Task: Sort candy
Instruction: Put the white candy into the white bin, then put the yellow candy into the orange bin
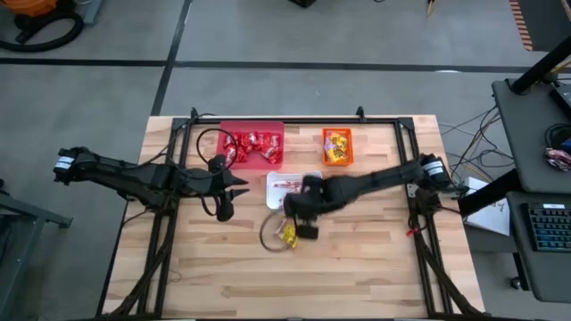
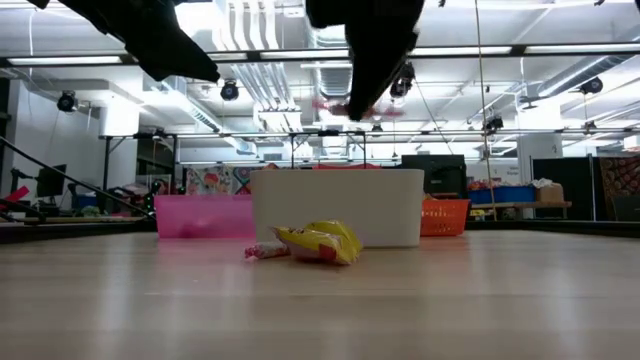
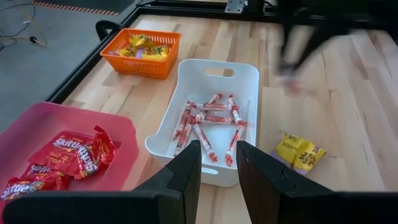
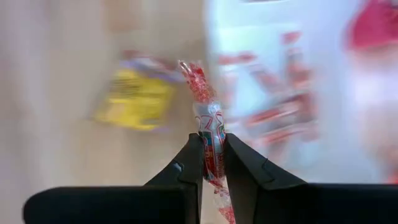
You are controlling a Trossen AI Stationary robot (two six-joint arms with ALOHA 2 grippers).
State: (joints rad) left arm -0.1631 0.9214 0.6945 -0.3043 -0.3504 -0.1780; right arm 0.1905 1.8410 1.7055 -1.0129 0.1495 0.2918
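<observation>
Candy stick (image 4: 208, 134): pinched in right gripper (image 4: 211, 163); release squarely over white bin (image 3: 249, 81), apparently just beside.

stick (image 4: 210, 140) red-white | packet (image 3: 299, 152) yellow | bins pink (image 3: 37, 134), white (image 3: 249, 87), orange (image 3: 124, 64)

Three bins (image 1: 293, 189) in a row; one packet (image 1: 288, 234) on the table (image 1: 357, 259) beside them.

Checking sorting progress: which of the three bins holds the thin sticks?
The white bin, between the pink bin of red packets and the orange bin of yellow ones; it alone holds sticks.
</observation>
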